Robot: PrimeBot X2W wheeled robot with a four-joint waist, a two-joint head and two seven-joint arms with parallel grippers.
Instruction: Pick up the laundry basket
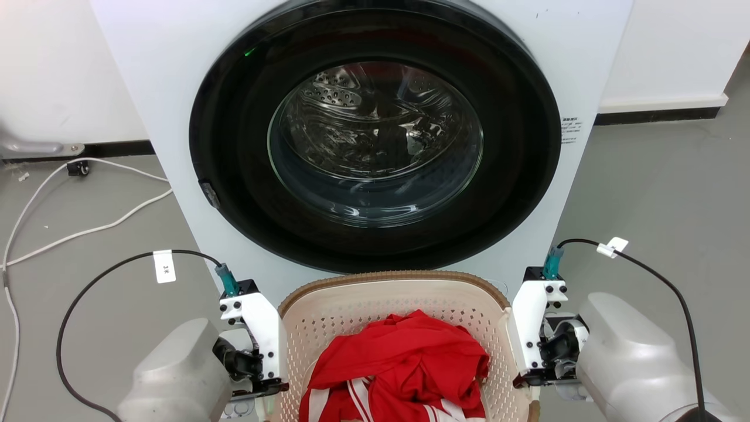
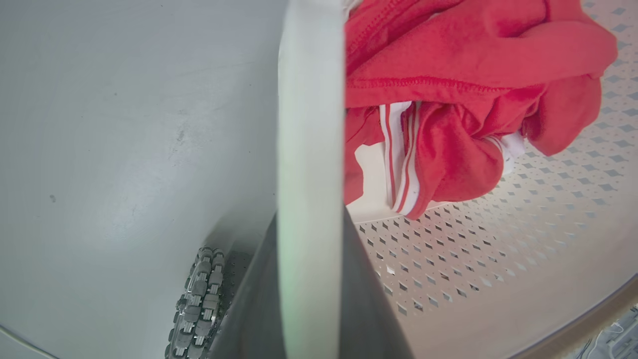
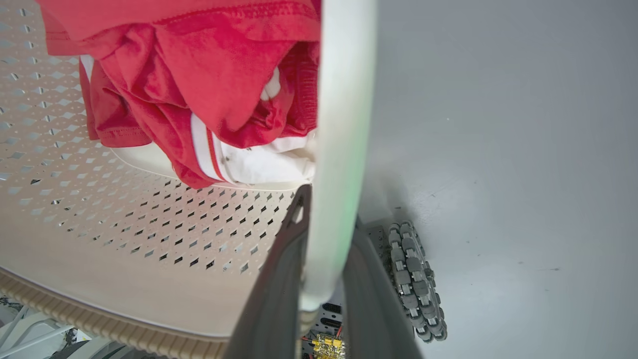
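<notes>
The laundry basket [image 1: 351, 305], cream and perforated with a brown woven-look rim, sits low at the centre of the head view with a red garment with white stripes [image 1: 404, 363] piled inside. My left gripper [image 1: 258, 343] is at its left side and my right gripper [image 1: 530, 340] at its right side. In the left wrist view the left gripper [image 2: 309, 217] is shut on the white handle [image 2: 309, 99], a dark finger on each side of it. The right gripper [image 3: 326, 209] is likewise shut on the other white handle [image 3: 344, 99]. The basket's holed wall [image 3: 124, 199] curves away beside it.
The washing machine [image 1: 146, 88] stands just behind the basket, its round glass door [image 1: 375, 146] closed. White cables [image 1: 76, 228] lie on the grey floor at the left. Ribbed wheels [image 2: 199, 299] [image 3: 416, 279] of my base show below the handles.
</notes>
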